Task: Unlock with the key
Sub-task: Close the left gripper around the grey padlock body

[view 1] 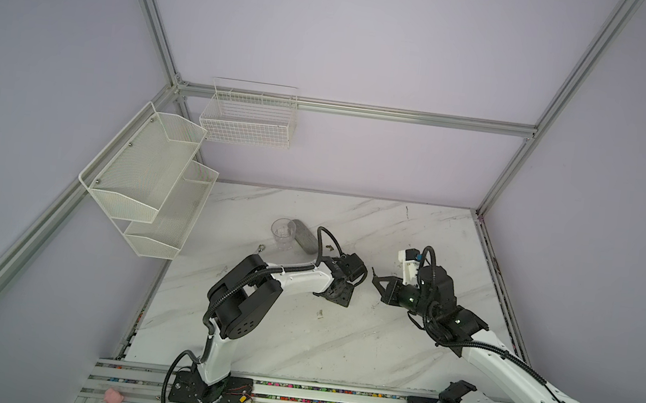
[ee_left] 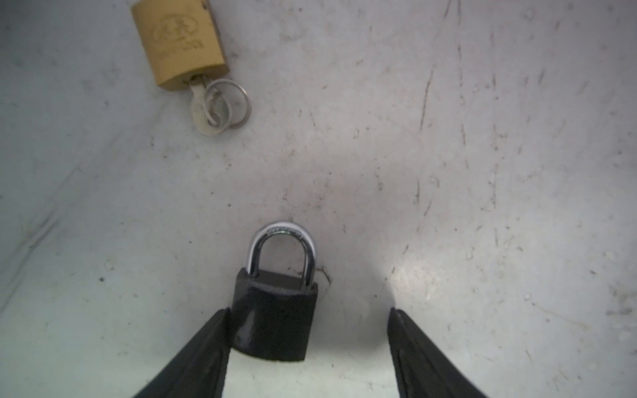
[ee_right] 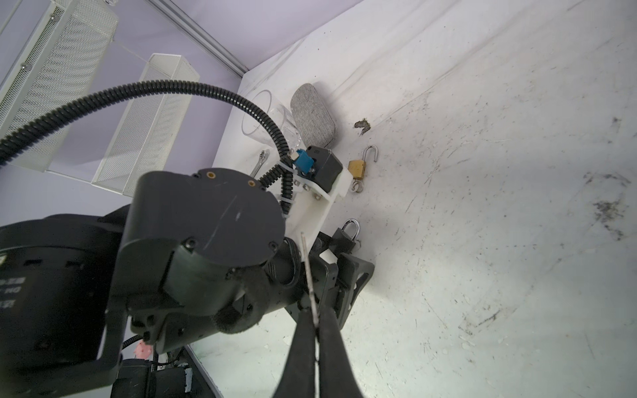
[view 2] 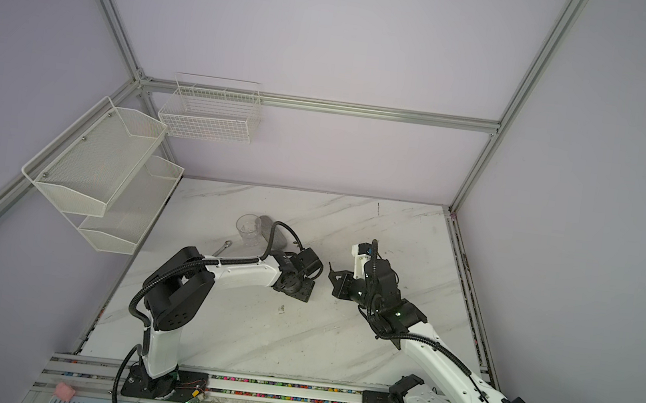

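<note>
As brass padlock (ee_left: pixel 179 43) holds key (ee_left: pixel 197 100), cup (view 1: pixel 283 233) upright

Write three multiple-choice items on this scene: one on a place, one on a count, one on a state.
1. The black padlock sits: A) between the open fingers of the left gripper; B) stacked on another padlock; C) hung up high.
2. Padlocks on the table: A) one; B) two; C) three.
3. The brass padlock has its shackle: A) swung open; B) closed; C) missing.
Key: 1 A, the left wrist view shows it there; 2 B, one black, one brass; 3 A, the right wrist view shows its hooked end free.
</note>
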You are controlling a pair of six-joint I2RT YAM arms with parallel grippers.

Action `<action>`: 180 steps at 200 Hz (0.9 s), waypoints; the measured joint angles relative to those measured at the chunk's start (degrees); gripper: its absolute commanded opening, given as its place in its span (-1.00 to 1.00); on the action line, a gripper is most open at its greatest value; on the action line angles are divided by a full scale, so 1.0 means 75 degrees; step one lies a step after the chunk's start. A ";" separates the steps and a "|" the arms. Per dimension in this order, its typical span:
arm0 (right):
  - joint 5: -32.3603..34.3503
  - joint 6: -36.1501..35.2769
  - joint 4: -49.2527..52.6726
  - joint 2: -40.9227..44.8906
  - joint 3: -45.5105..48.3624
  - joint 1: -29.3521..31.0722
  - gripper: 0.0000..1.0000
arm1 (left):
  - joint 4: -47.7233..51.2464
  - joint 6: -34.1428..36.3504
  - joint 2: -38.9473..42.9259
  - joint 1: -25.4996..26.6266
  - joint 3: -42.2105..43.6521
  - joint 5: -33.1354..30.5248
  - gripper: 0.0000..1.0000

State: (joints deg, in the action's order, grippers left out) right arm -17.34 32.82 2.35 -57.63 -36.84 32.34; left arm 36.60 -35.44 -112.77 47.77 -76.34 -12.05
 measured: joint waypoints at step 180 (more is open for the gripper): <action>0.0000 0.0003 -0.0017 0.0099 0.0032 -0.0073 -1.00 | 0.0245 -0.0600 -0.0554 0.0003 -0.0720 -0.0592 -0.04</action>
State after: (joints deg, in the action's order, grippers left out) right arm -17.34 32.84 2.22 -56.88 -36.60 31.79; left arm 38.44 -39.94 -116.92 47.79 -81.73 -16.49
